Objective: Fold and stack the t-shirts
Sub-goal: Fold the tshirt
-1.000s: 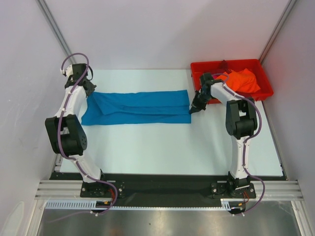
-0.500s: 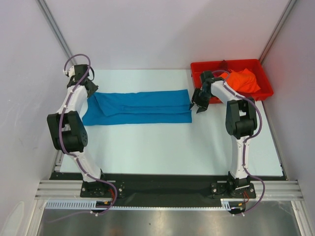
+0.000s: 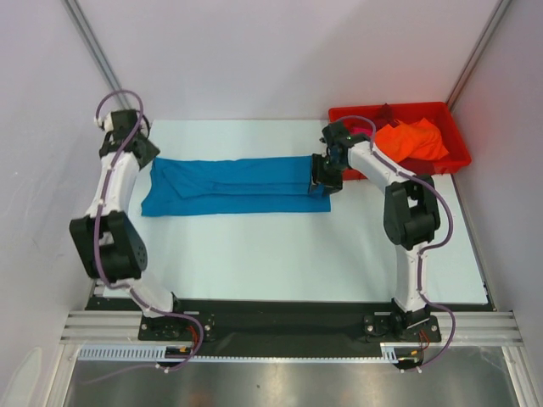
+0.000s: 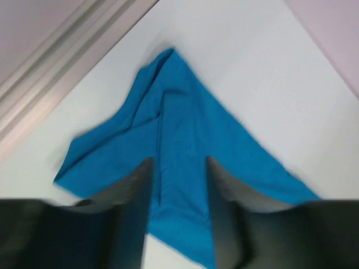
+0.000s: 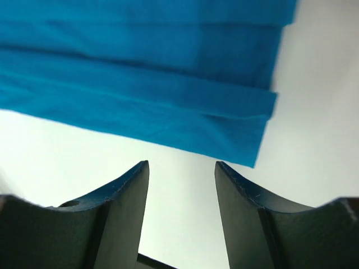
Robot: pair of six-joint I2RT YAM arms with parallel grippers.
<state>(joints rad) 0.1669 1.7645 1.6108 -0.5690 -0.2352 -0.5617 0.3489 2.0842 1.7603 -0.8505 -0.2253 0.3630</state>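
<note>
The teal shirt [image 3: 237,182] lay folded into a long strip on the far half of the bench [image 3: 254,254], its long axis running left to right, one short end toward each arm. The right pincer [image 5: 182,165] hung at the strip's right end, fingers spread wide with nothing between them. In its wrist view only bare bench showed in the gap, and the layered short edge and near corner lay just ahead of the tips and slightly to one side. The left pincer [image 4: 178,162] hovered over the opposite, rumpled end, only partly open. Blue cloth showed between and beyond its fingers, but that view was blurred and I could not tell whether the tips touched the fabric. Each arm was therefore nearest its own end, and neither held anything. The relation that mattered was this: the strip stretched away from the right pincer toward the left one, so a fold in half would likely mean carrying one short end along that axis onto the other. For that the right pincer would need to come forward onto the edge and close on all the layers at once — a pinch on the top layer alone could pull the fold apart. Behind the right arm stood the red bin [image 3: 450,163], holding an orange shirt [image 3: 416,140] in a heap, not yet folded.
</note>
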